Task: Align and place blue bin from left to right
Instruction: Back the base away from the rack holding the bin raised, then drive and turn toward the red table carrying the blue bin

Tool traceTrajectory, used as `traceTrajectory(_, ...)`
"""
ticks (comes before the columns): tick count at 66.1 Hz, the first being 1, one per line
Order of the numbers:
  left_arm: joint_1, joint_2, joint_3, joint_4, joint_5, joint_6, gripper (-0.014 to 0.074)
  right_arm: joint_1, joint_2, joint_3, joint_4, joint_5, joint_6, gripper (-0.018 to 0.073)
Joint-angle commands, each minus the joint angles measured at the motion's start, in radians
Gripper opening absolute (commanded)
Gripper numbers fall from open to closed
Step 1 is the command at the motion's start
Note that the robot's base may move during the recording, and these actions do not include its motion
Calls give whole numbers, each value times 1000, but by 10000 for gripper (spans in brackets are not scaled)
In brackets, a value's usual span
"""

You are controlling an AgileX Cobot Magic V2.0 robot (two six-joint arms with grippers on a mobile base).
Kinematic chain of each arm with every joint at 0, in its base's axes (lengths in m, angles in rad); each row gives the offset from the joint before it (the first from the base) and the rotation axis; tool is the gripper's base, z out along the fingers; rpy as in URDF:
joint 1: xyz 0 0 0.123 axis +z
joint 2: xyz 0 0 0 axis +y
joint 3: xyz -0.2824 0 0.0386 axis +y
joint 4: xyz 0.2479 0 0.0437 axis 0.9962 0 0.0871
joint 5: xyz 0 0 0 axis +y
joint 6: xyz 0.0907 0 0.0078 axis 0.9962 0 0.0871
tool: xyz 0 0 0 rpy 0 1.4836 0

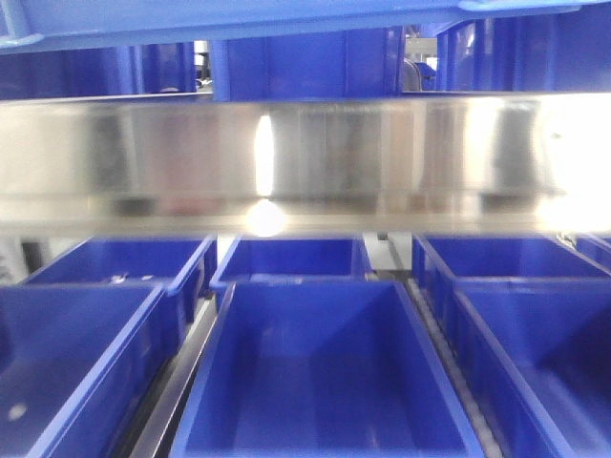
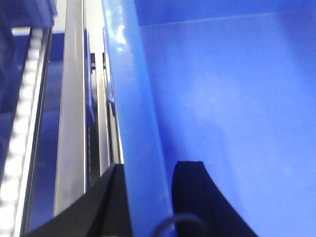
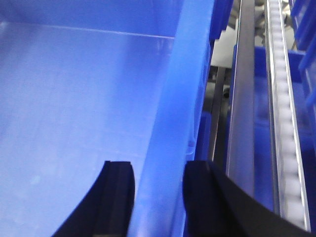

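Front view: blue bin (image 1: pixel 325 382) is held up at the top of the view; another sits in the centre lane of the rack, open and empty, with other bins (image 1: pixel 76 363) on both sides and a steel beam (image 1: pixel 305 157) above.

Left wrist view: left gripper (image 2: pixel 152 170) straddles the held bin's left rim, fingers (image 2: pixel 111 202) narrow and pressed against the wall. Roller track (image 2: pixel 22 123) alongside.

Right wrist view: right gripper (image 3: pixel 158 165) clamps the right rim likewise, beside a metal rail (image 3: pixel 242 113).

The centre bin (image 1: pixel 325 382) sits between left bin (image 1: pixel 67 363) and right bin (image 1: pixel 544 353), before a rear bin (image 1: pixel 296 260).
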Motion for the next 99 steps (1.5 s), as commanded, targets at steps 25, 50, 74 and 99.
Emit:
traceTrajectory(25, -11, -25, -24, -52, -67, 10, -111, -8, -9, -13, -41, -98, 27, -70)
traceTrajectory(50, -11, -25, -24, -52, -67, 10, -111, -8, -9, -13, -41, -98, 27, -70)
traceTrajectory(74, -11, -25, -24, -53, -67, 10, -111, -8, -9, -13, -41, -98, 27, -70)
traceTrajectory(99, -11, -25, -24, -53, -67, 10, -111, -8, -9, -13, -41, -98, 27, -70)
